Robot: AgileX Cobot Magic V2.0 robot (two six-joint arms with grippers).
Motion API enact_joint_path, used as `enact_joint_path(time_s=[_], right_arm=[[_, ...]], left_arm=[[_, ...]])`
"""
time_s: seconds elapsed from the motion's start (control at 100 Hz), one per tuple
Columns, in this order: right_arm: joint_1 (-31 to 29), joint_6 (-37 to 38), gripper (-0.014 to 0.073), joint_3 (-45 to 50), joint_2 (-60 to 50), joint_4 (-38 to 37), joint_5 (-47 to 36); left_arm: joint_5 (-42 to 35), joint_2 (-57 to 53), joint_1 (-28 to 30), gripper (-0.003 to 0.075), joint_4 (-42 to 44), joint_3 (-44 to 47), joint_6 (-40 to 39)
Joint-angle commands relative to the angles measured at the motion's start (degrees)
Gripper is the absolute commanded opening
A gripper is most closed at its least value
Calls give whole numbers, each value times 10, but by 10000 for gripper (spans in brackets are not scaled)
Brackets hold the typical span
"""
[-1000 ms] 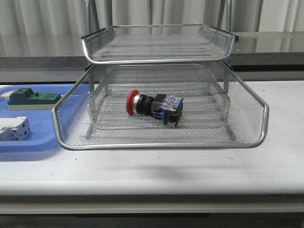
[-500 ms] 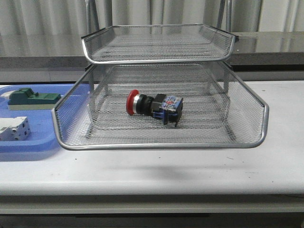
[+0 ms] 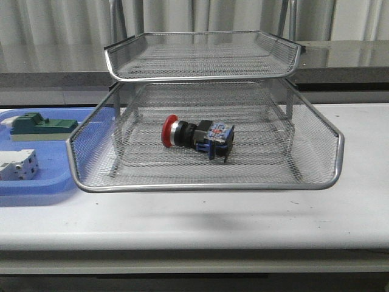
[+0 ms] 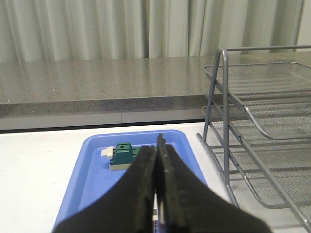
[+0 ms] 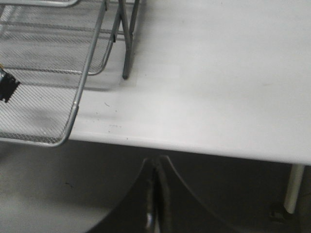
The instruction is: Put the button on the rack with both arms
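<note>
The button (image 3: 197, 135), with a red head, black body and blue rear block, lies on its side in the lower tier of the silver wire-mesh rack (image 3: 206, 184). A dark corner of it shows at the edge of the right wrist view (image 5: 7, 88). Neither arm shows in the front view. My left gripper (image 4: 156, 148) is shut and empty above the blue tray (image 4: 92, 165), beside the rack (image 4: 252, 121). My right gripper (image 5: 155, 162) is shut and empty, above and in front of the table's front edge, off the rack's corner (image 5: 73, 116).
The flat blue tray (image 3: 36, 182) at the left holds a green block (image 3: 37, 125) and a white block (image 3: 18, 165). The green block also shows in the left wrist view (image 4: 124, 155). A grey counter and curtains stand behind the table.
</note>
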Motion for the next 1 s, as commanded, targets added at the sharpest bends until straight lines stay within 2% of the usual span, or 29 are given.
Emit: enact_joint_path(time_s=[0.0,0.11,0.2,0.55,0.65,0.75,0.99], right_arm=[[-3,-1,-69,-19,4,25,-66],[-3,-18,-69,-19,21,52,-87],[-3,-75,-69,-19,49,86,-90],[8,-428,-69,-19,179,342,-73],[41,-518,-69,-19,217,386,-71],[87,-572,-69,-19,256,395,-72],[211,-587,-61,-19,352,394,-130]], left_arm=[[-39,5,1,-20,-11,-16,-6],[-39,5,1,-20,-11,-16,-6],[-39,5,1,-20,-11,-16,-6],[-39,5,1,-20,-11,-16,-6],[-39,5,1,-20,-11,-16,-6],[-39,5,1,-20,-11,-16,-6],[-39,5,1,-20,-11,-16,-6]])
